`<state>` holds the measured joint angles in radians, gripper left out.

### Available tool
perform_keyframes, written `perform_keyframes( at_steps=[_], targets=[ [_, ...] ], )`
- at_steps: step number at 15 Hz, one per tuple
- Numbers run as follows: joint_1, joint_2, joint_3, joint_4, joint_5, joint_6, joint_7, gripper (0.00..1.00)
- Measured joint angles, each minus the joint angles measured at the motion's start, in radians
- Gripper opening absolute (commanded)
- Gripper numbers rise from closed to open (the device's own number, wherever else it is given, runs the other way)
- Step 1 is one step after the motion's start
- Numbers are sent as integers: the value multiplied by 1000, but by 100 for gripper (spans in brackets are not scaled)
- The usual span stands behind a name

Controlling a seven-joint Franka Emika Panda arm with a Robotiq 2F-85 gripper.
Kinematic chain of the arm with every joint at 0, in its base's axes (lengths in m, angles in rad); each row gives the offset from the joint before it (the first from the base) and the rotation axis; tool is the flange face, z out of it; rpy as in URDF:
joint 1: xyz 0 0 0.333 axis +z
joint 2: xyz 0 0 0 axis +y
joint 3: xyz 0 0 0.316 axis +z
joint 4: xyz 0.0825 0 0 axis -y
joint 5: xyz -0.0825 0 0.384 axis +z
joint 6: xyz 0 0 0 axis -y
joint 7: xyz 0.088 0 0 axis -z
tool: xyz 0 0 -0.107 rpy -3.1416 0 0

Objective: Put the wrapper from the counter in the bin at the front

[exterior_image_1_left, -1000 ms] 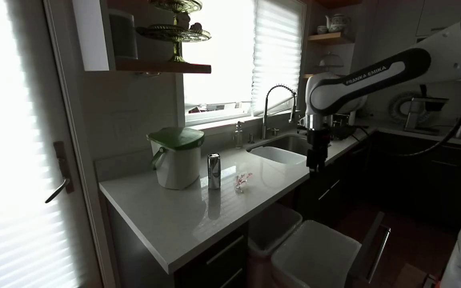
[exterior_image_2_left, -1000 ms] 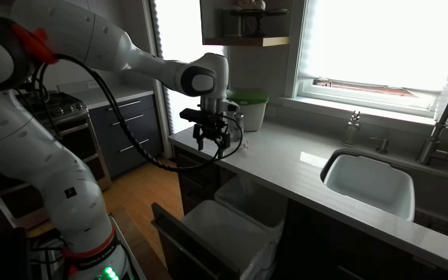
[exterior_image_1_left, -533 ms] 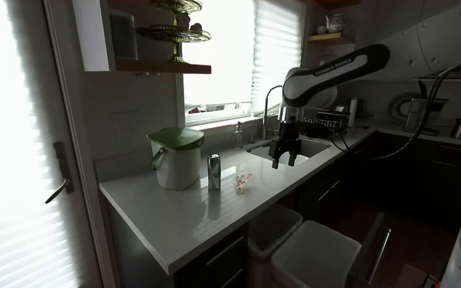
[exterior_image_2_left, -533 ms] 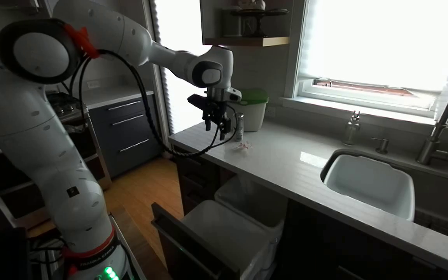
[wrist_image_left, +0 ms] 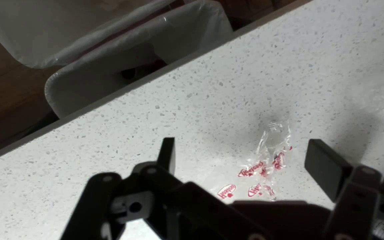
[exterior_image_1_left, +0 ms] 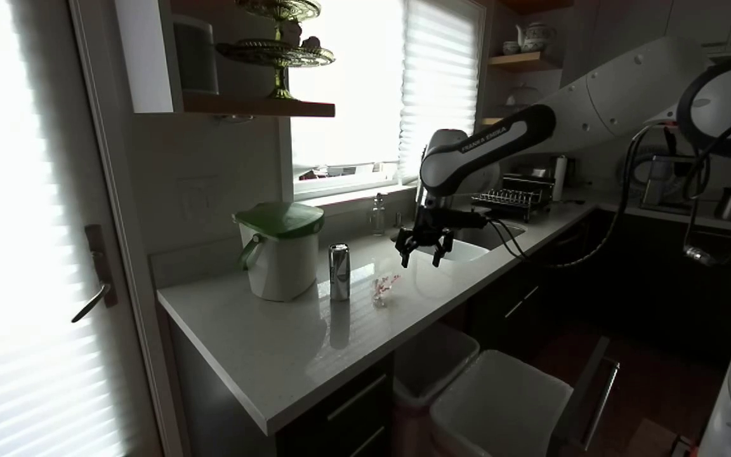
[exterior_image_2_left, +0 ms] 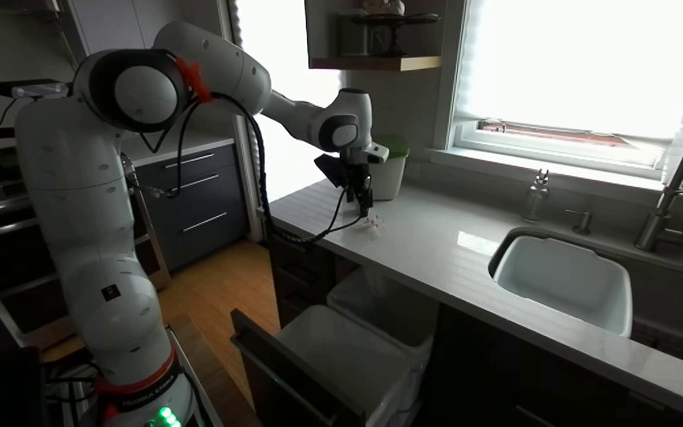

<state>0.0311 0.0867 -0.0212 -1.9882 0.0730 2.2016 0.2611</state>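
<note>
The wrapper (wrist_image_left: 262,168) is a clear crumpled scrap with red print, lying on the pale speckled counter (wrist_image_left: 128,133). It shows in both exterior views (exterior_image_1_left: 383,289) (exterior_image_2_left: 372,222). My gripper (wrist_image_left: 240,146) is open and empty, pointing down above the counter. In the wrist view the wrapper appears between the spread fingers, nearer the right one. In an exterior view the gripper (exterior_image_1_left: 421,263) hangs above the counter, beyond the wrapper. The front bin (exterior_image_1_left: 486,357) is pale, lined and open, below the counter edge; it also shows in the wrist view (wrist_image_left: 28,61).
Another pale bin (exterior_image_1_left: 435,365) stands between the front bin and the cabinet. The pulled-out drawer front (exterior_image_2_left: 294,370) stands before the bins. A metallic can (exterior_image_1_left: 339,273) and a white pot with a green lid (exterior_image_1_left: 283,266) stand near the wrapper. A white tub (exterior_image_2_left: 561,284) sits in the sink.
The arm has swung over the counter toward the wrapper. The gripper has also turned. The wrapper has not moved.
</note>
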Motion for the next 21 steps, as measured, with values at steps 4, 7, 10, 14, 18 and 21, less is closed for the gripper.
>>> perform_keyframes(
  at_steps=[4,7,10,14,18,21],
  targets=[
    [0,4,1,5,-6,6,8,100],
    [0,13,1,13,-7,21,45,100],
    [11,70,8,27,-11,64,148,100],
    [40,172,13,72,-10,139,329,100],
    [55,253,9,132,-7,198,475,100],
    [60,294,8,173,-4,207,539,74]
  ],
)
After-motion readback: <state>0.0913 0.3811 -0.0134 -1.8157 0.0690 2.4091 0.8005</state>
